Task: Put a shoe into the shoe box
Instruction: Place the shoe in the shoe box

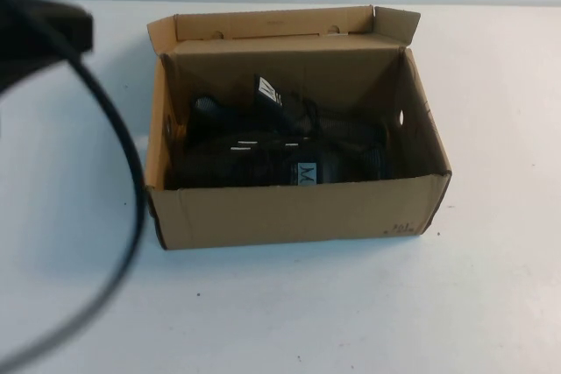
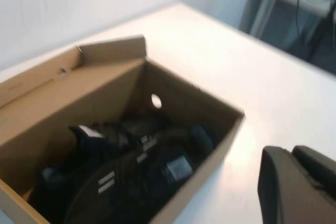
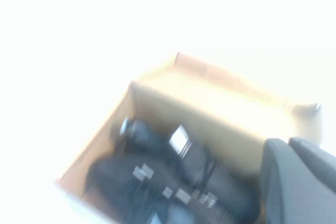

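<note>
The brown cardboard shoe box [image 1: 298, 212] stands open in the middle of the table, its flap lid upright at the back. The shoe [image 1: 263, 168], black with an "M" tongue label, lies inside along the front wall. It also shows in the left wrist view [image 2: 157, 182] and the right wrist view [image 3: 131, 182]. My left gripper [image 2: 291, 150] is shut and empty, held above the bare table beside the box. My right gripper [image 3: 287, 142] is also shut and empty, raised above the box; it is out of the high view.
A matching black sneaker [image 1: 289, 111] with white bars on its tongue tab lies behind the shoe in the box. A dark part of my left arm [image 1: 53, 28] and its black cable [image 1: 131, 181] hang over the table's left side.
</note>
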### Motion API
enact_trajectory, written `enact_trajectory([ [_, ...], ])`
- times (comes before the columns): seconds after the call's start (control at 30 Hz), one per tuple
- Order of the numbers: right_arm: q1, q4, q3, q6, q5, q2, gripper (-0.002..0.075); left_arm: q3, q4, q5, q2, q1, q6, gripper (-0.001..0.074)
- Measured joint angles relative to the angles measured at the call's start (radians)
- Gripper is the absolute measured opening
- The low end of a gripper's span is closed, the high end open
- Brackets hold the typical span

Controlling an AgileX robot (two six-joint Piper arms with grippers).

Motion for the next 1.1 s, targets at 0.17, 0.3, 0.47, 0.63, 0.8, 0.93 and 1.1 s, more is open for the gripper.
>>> enact_trajectory([
  [0.17, 0.0, -0.093, 0.156, 0.035, -0.117, -0.186, -0.0015, 0.0, 0.371, -0.095, -0.108, -0.315, -0.164, -0.0001],
  [0.3, 0.0, -0.156, 0.314, 0.04, -0.15, -0.304, -0.0016, 0.0, 0.646, -0.12, -0.196, -0.482, -0.398, -0.0001],
  [0.47, 0.0, -0.147, 0.608, 0.033, -0.294, -0.454, -0.0016, 0.094, 0.725, -0.17, -0.295, -0.528, -0.55, -0.0001],
  [0.63, 0.0, -0.137, 0.882, 0.033, -0.497, -0.632, -0.0016, 0.26, 0.639, -0.247, -0.341, -0.53, -0.572, -0.0001],
  [0.8, 0.0, -0.133, 1.119, 0.032, -0.612, -0.749, -0.0016, 0.357, 0.524, -0.272, -0.343, -0.53, -0.574, -0.0001],
  [0.93, 0.0, -0.119, 1.247, 0.031, -0.623, -0.799, -0.0016, 0.391, 0.484, -0.272, -0.343, -0.53, -0.574, -0.0001],
  [1.1, 0.0, -0.115, 1.296, 0.031, -0.616, -0.811, -0.0016, 0.393, 0.472, -0.272, -0.345, -0.53, -0.575, -0.0001],
])
